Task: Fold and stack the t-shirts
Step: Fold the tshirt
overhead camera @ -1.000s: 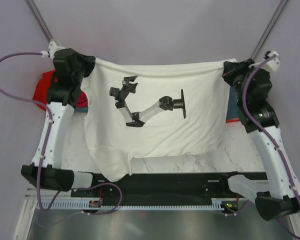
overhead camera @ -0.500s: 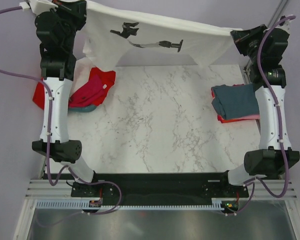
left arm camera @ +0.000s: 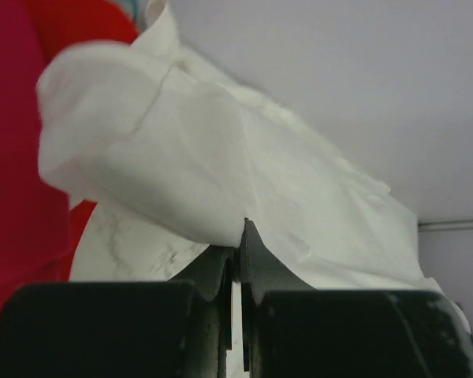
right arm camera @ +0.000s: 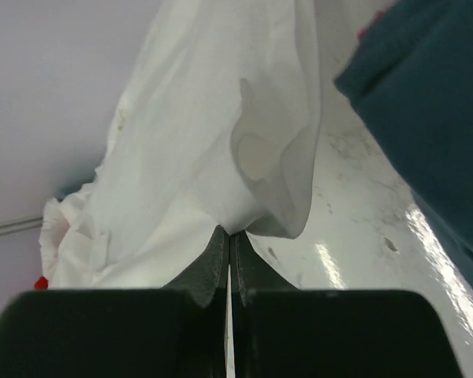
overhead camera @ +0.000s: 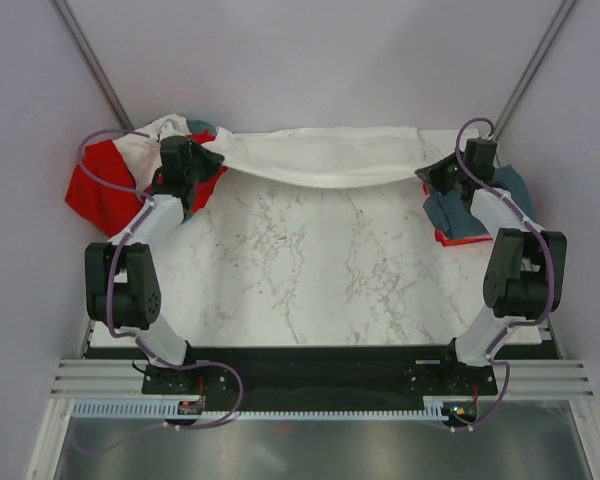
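1. The left gripper [left arm camera: 238, 240] is pressed shut, pinching one edge of the white t-shirt [overhead camera: 320, 158] at the far left of the table [overhead camera: 310, 290].
2. The right gripper [right arm camera: 229, 240] is clamped just as tightly on the opposite edge of that shirt, at the far right.
3. Between them, the white t-shirt hangs spread out and sagging along the table's far edge.
4. The table has a glossy, white marble-patterned top.
5. A red t-shirt [overhead camera: 95, 195] lies crumpled just beside the left gripper, spilling over the table's left edge, with some white cloth draped over it.
6. A folded slate grey-blue t-shirt [overhead camera: 460, 208] sits beside the right gripper, on top of a strip of coral-red cloth [overhead camera: 458, 238].
7. Pale lilac-grey walls [overhead camera: 300, 60] enclose the space, and two thin metal poles [overhead camera: 85, 55] slant up from the far corners.
8. Which part of the shirt each gripper holds cannot be made out. The near cloth in the left wrist view is blurred.
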